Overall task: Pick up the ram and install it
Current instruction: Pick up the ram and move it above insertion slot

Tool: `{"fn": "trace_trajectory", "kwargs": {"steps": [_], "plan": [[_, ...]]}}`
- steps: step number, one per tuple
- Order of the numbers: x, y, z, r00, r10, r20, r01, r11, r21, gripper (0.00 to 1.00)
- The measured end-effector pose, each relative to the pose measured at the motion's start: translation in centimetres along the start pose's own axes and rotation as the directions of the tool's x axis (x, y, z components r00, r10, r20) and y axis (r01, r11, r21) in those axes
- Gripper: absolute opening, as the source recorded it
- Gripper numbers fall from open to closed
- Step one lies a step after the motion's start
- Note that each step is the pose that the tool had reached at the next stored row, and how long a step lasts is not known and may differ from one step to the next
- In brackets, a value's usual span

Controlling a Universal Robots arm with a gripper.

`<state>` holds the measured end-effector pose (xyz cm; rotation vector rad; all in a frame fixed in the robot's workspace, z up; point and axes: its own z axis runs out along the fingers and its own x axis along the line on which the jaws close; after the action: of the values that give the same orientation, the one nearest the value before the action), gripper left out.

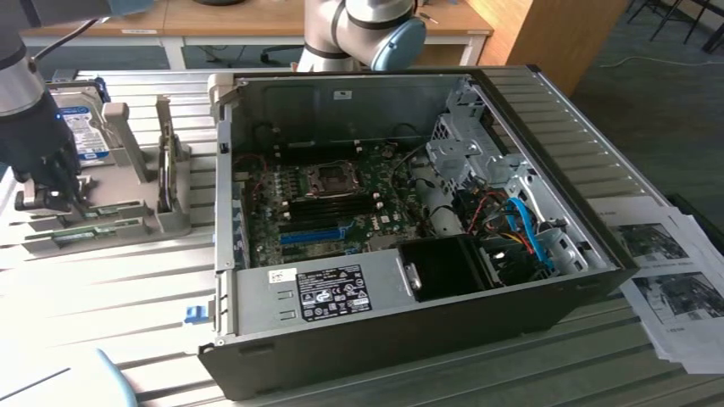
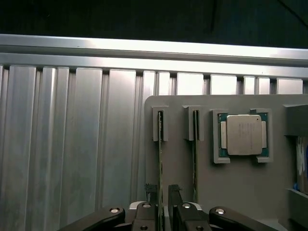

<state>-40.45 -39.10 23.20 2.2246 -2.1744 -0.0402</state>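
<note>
At the exterior view's left, the black end effector [image 1: 51,197] is lowered over a grey holder [image 1: 136,216] on the ribbed metal desk [image 1: 125,284]. A silver hard drive [image 1: 81,127] with a blue-and-white label stands upright in the holder just behind it. From this angle the arm's bulk hides what sits between the fingers. The wrist view supplies that: the ram [image 2: 160,154], a thin green stick standing on edge in a grey slot, runs straight between the two fingertips [image 2: 174,191]. The end effector [image 2: 162,190] is released, with one finger on each side of the stick and not clamped on it. A second stick [image 2: 195,154] stands parallel in the neighbouring slot, and beyond it a processor [image 2: 243,134] with a silver lid lies flat in its own recess. The exterior view does not resolve either of these. Moving toward the exterior view's right, an open computer case [image 1: 374,348] lies on its side, showing its motherboard [image 1: 328,199] with a long blue slot [image 1: 311,235]. Printed papers [image 1: 667,254] lie on the desk at the far right.
</note>
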Motion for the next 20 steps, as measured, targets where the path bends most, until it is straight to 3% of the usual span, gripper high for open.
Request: {"fn": "trace_trajectory", "kwargs": {"steps": [9, 20], "plan": [[0.0, -0.02, 0.34, 1.0, 0.0, -0.0001, 0.0, 1.0, -0.0001, 0.23], [0.19, -0.75, 0.31, 1.0, 0.0, 0.0004, 0.0, 1.0, -0.0001, 0.23]]}}
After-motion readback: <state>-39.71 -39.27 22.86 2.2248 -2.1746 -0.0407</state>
